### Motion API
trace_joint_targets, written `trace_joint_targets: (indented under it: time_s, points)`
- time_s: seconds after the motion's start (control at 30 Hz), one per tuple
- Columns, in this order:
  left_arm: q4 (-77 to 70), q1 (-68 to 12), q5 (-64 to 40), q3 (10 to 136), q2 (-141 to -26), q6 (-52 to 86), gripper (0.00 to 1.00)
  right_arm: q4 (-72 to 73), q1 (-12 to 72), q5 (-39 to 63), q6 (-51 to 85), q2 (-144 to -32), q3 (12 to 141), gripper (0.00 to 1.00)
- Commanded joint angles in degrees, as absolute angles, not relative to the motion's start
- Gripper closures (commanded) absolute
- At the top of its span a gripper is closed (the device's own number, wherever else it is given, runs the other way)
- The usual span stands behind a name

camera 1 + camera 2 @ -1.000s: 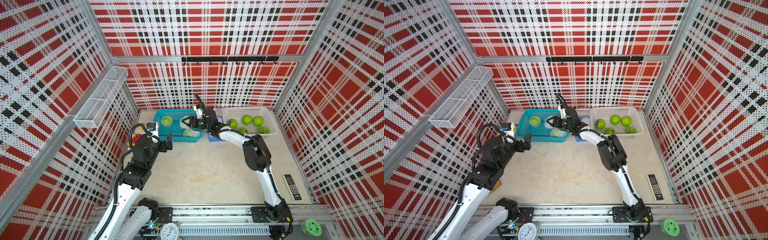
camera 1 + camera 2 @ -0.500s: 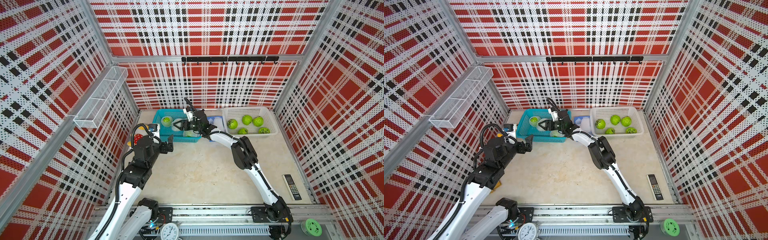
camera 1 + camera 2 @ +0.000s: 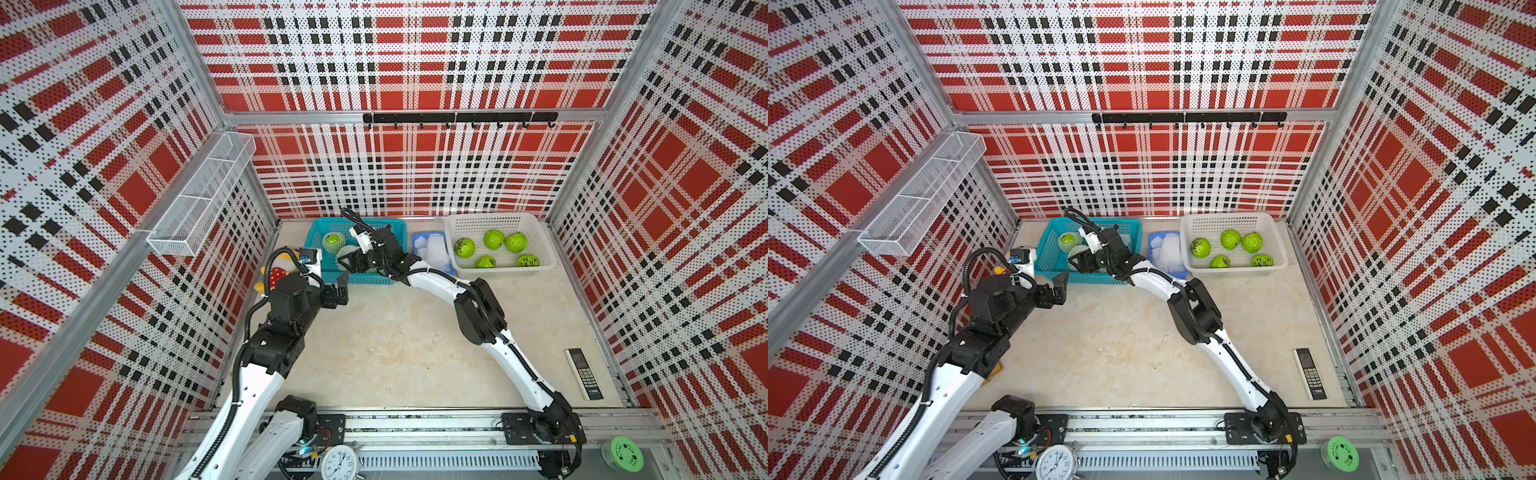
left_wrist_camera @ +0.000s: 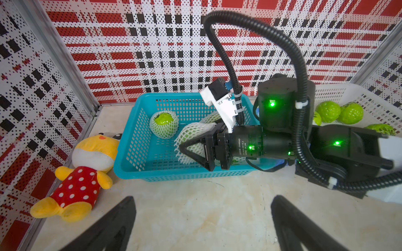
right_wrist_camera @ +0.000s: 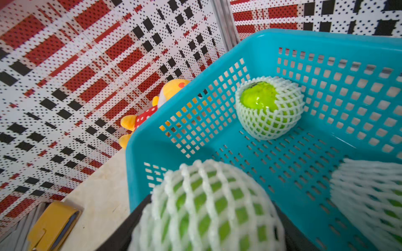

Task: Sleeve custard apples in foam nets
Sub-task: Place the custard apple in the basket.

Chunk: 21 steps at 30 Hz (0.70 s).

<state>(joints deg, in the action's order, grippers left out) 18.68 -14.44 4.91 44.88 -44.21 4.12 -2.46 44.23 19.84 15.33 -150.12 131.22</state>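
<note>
Within the last second the right gripper has moved left and down in the blue basket. It holds a netted custard apple between its jaws, low inside, so set-down looks near. The left gripper hangs wide and empty over the desk.

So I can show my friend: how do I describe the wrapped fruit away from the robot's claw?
Look at the blue basket by the back wall, left of the white basket. A custard apple sits alone at its left end. Unlike its netted neighbours at the right gripper, its green top shows bare above the foam net.
</note>
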Motion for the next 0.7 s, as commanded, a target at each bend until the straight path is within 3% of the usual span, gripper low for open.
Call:
trace_joint_targets:
  time_s: [0.0,0.43,0.67]
  points:
    - [18.0,-14.0,4.8,44.2,-43.9,5.4,0.0,-7.2,44.6,16.2,8.3,-151.7,134.2,0.27]
    - [17.6,-14.0,5.3,43.7,-44.3,5.4,0.0,-12.0,45.5,14.3,2.3,-153.8,136.9,0.21]
    - [17.8,-13.9,6.1,43.8,-43.7,5.4,0.0,-12.7,45.6,14.4,1.7,-153.7,136.9,0.11]
